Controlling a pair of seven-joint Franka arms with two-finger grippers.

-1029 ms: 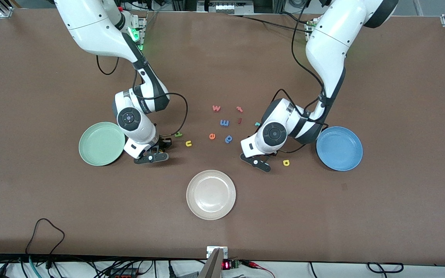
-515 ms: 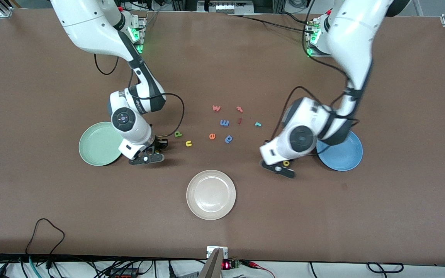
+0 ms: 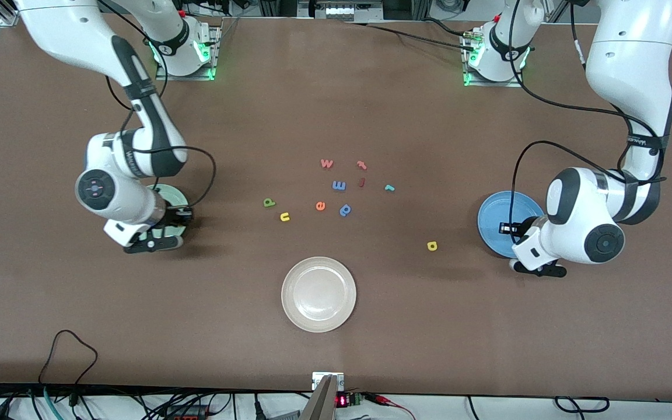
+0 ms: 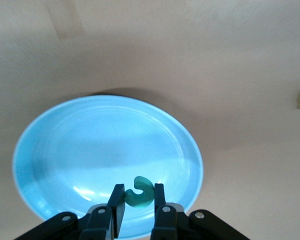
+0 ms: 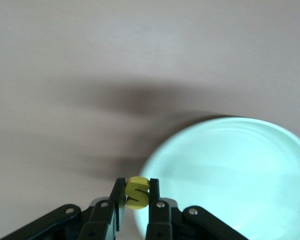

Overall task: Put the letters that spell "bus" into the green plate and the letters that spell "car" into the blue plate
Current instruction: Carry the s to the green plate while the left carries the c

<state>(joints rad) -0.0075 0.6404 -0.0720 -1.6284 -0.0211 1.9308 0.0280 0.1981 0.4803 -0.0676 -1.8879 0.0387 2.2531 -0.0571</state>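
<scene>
Left gripper (image 4: 139, 212): pinching the teal c (image 4: 139, 192) over the blue plate's (image 4: 65, 150) rim.
Right gripper (image 5: 137, 207): pinching the yellow s (image 5: 137, 192) over the green plate's (image 5: 230, 170) edge.

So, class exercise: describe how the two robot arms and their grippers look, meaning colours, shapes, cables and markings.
Both arms are glossy white with rounded housings and dark grey joint bands. Loose black cables loop along each one. Round dark caps mark the wrists, and green lights glow at the bases. The left gripper and right gripper are black with two flat fingers.
</scene>
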